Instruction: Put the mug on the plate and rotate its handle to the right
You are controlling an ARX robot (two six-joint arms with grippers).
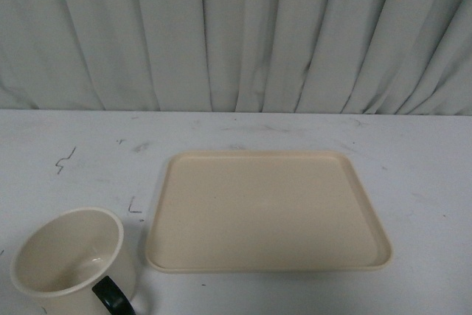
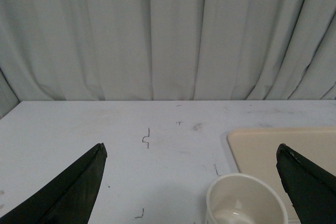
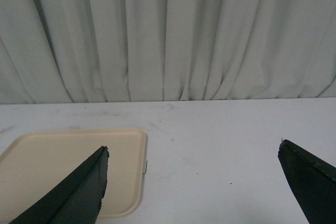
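left tool (image 2: 191,147) and right tool (image 3: 192,146) hover spread wide.

I seem to stand in a lab test booth. A pale grey pleated curtain (image 1: 236,35) closes off everything behind my flat white table (image 1: 413,182), whose top is scuffed and carries small black pen strokes (image 1: 66,160).
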